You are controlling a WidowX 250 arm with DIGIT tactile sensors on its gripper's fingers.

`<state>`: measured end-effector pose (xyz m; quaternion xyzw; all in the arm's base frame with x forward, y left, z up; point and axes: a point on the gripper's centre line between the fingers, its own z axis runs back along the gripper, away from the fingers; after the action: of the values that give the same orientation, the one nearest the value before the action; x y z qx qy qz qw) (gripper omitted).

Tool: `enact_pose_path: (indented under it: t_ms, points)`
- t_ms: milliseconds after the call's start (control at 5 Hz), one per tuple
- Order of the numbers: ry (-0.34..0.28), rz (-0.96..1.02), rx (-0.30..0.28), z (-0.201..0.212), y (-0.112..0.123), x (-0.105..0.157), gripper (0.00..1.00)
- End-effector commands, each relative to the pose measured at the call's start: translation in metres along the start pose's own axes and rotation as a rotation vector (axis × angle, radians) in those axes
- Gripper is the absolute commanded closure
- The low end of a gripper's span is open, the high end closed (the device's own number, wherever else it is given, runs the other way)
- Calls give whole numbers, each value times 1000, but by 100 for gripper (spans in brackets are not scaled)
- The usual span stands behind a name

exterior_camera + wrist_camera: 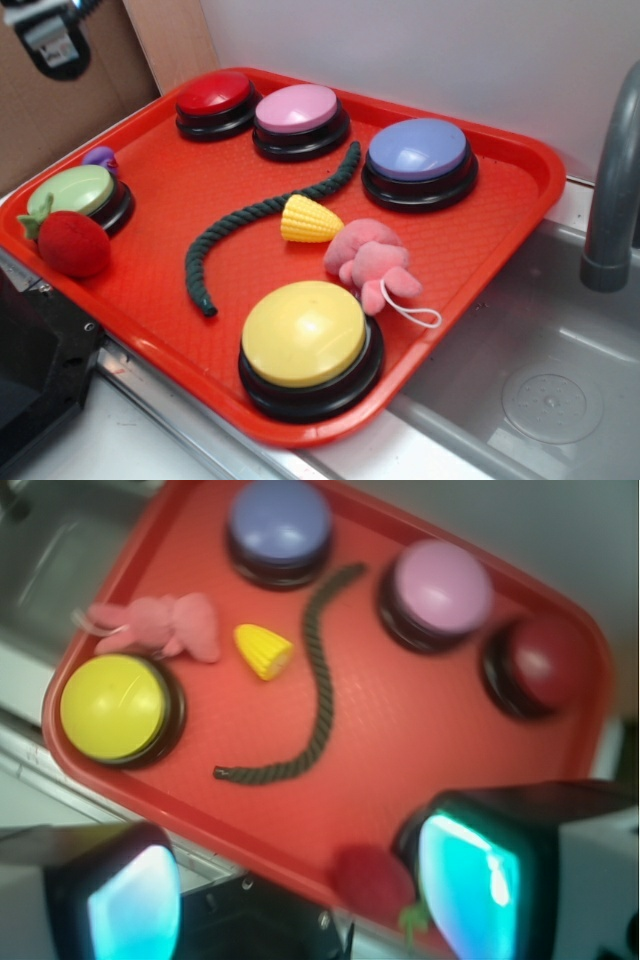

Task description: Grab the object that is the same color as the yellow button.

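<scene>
The hand [300, 890] is hovering spread and empty above the near edge of the red tray [500, 215]. The corn cob [310, 219] is lying on its side mid-tray, between the dark rope [262, 215] and the pink plush toy [368, 262], just behind the yellow button [305, 334].

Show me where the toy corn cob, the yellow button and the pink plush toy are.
toy corn cob [310, 220], exterior view, middle of its ribbed side.
yellow button [303, 333], exterior view, top of the dome.
pink plush toy [366, 260], exterior view, centre of its body.
</scene>
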<state>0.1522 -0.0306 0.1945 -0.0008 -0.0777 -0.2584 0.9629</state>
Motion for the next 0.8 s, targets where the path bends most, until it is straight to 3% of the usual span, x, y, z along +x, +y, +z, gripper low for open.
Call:
enact_pose_path:
  t_ms: [0,400,600]
  points:
    - [-38,-305,-5,-46,11,39,0]
    - [-46,-441,22,-102,5,70,0]
    - [-69,-472,-12,-124,-3,76,0]
